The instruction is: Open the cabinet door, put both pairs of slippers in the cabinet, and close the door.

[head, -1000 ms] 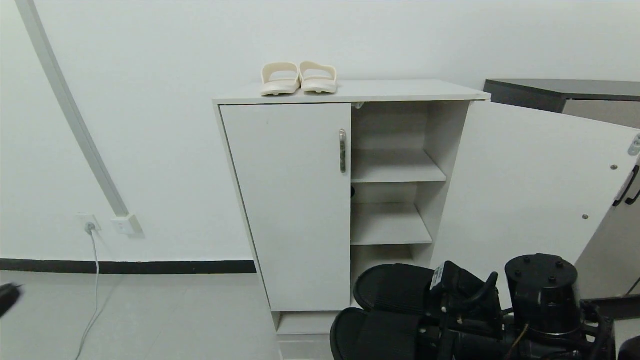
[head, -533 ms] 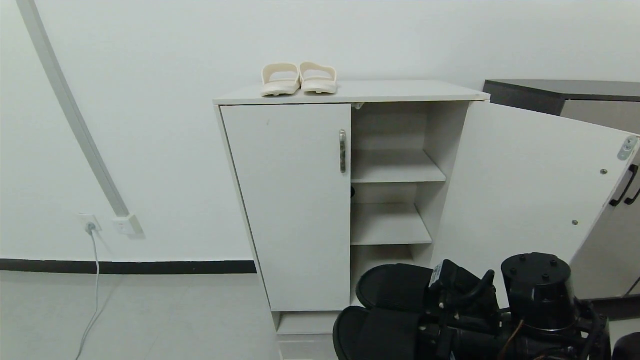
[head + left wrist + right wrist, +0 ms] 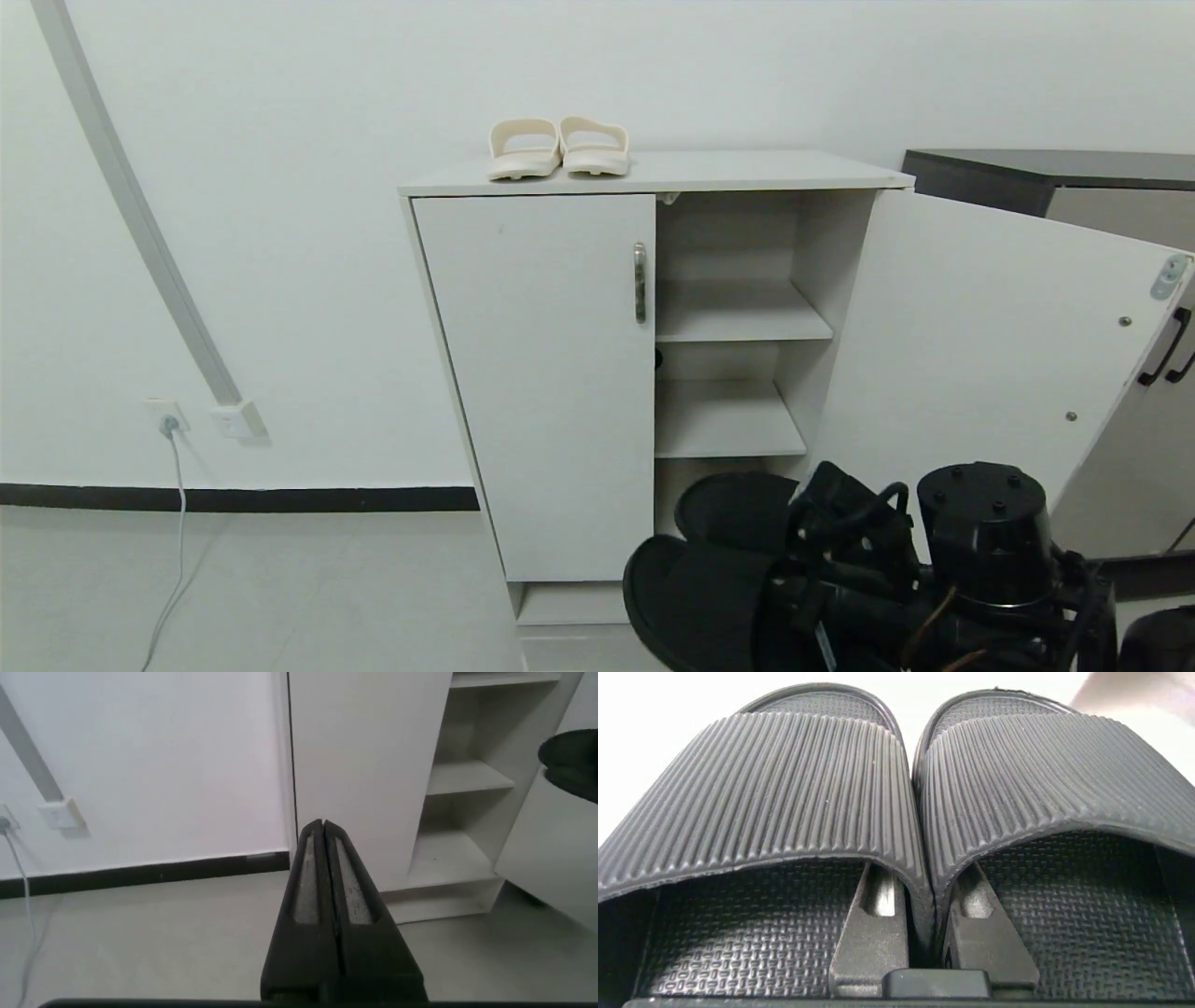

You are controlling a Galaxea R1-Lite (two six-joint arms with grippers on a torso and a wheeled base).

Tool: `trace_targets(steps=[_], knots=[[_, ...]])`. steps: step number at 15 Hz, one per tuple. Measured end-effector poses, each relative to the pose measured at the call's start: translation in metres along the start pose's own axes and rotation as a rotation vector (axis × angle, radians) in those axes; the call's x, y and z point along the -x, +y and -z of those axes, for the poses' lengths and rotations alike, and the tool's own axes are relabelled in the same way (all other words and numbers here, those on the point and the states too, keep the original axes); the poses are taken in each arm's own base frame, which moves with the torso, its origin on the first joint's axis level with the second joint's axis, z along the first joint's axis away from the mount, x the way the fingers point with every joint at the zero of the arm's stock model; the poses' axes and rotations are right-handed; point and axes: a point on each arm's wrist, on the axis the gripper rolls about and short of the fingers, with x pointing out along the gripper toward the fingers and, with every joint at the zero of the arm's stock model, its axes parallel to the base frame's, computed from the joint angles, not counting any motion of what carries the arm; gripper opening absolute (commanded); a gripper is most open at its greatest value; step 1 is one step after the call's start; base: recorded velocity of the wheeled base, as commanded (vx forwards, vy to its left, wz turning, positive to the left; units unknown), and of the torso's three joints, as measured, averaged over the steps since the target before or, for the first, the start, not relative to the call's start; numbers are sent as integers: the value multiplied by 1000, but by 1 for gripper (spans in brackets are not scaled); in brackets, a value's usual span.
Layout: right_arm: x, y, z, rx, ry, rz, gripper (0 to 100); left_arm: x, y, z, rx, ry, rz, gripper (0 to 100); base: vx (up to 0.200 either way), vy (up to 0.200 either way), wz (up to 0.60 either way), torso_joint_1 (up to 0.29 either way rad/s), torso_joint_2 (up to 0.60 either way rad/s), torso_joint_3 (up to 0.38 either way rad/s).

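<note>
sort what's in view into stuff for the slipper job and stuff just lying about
For the job:
white cabinet
its open right door
beige slippers on top of it
black slippers, pinched in the right gripper

Just there:
wall socket
power cable
wall conduit
dark cabinet on the right

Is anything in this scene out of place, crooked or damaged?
Nothing looks damaged or spilled. Only the cream slippers are out of place: they sit side by side on the cabinet top, not on a shelf inside. The right door stands open, and the right gripper holds the black slippers before it.
</note>
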Motion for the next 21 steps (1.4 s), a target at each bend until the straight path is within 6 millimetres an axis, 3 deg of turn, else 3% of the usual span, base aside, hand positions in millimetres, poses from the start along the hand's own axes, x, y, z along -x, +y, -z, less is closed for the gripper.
trace_targets(steps=[7, 11, 18, 21], knots=[[-77, 36, -29, -250, -114, 442, 0, 0, 0, 0, 3, -3, -1, 0, 0, 0, 0, 0, 0, 0], [-119, 28, -29, -295, -132, 726, 0, 0, 0, 0, 4, -2, -1, 0, 0, 0, 0, 0, 0, 0], [-139, 12, -12, -296, -98, 789, 0, 0, 0, 0, 6, -1, -2, 0, 0, -200, 0, 5, 3, 2], [-143, 9, -7, -295, -88, 798, 0, 0, 0, 0, 7, -2, -2, 0, 0, 0, 0, 0, 0, 0]])
